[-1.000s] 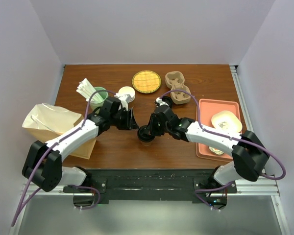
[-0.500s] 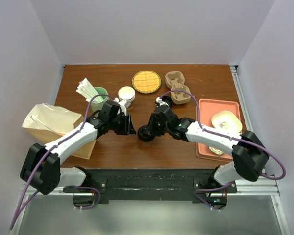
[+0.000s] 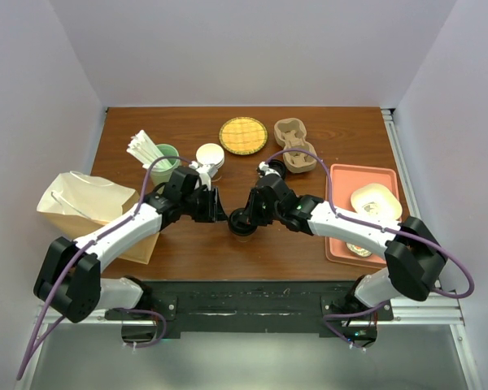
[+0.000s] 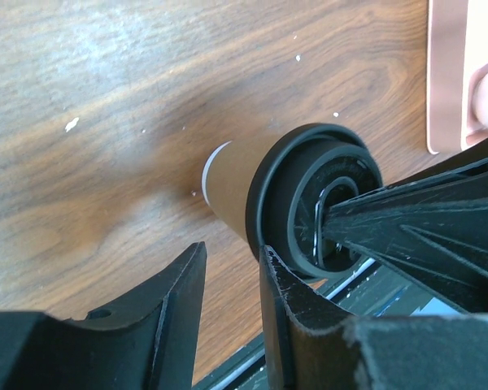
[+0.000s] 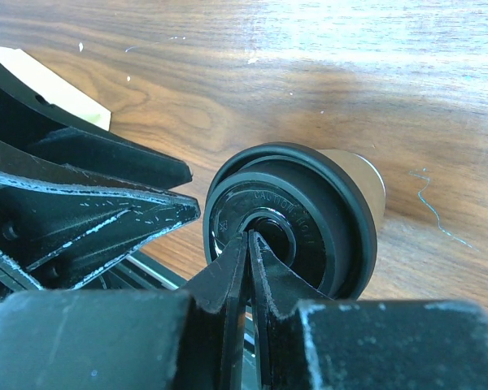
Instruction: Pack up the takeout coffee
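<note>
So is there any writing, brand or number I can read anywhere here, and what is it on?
"CAUTION HOT": faint raised letters on the black lid of the takeout coffee, seen in the right wrist view. It is partly hidden, so this is a best reading.
Nothing else can be read: the paper bag and pink tray show no legible print.

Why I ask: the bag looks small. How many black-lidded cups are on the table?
1: the takeout coffee stands near the middle of the table, with the right gripper, shut, touching its lid and the left gripper beside it. More could be hidden under the robot.
</note>
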`<state>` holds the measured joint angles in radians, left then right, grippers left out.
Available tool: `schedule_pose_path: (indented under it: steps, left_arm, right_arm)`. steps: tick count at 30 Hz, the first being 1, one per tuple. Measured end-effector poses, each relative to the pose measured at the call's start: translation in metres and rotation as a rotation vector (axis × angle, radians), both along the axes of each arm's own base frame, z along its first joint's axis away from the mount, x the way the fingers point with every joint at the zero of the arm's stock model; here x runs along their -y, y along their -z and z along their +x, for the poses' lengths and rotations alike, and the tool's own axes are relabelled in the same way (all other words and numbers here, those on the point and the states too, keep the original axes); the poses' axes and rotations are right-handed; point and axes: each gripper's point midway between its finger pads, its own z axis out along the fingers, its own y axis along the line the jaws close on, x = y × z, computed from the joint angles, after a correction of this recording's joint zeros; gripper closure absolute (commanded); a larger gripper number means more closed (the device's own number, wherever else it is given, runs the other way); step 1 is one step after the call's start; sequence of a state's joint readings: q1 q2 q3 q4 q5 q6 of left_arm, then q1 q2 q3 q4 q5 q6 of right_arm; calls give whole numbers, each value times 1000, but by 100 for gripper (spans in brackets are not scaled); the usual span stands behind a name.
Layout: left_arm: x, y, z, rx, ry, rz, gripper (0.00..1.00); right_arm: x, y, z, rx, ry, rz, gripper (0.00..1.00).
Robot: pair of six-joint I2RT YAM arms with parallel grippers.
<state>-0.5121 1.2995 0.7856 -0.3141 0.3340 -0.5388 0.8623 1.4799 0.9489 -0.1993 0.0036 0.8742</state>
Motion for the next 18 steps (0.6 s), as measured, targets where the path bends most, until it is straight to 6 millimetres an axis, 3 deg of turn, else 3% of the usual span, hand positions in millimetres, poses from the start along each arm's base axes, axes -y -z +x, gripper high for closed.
schedule_pose_path:
  steps: [18]
  left_arm:
    - [7, 7, 0, 33, -5, -14, 67]
  right_arm:
    - [1, 2, 0, -6, 8, 16, 91]
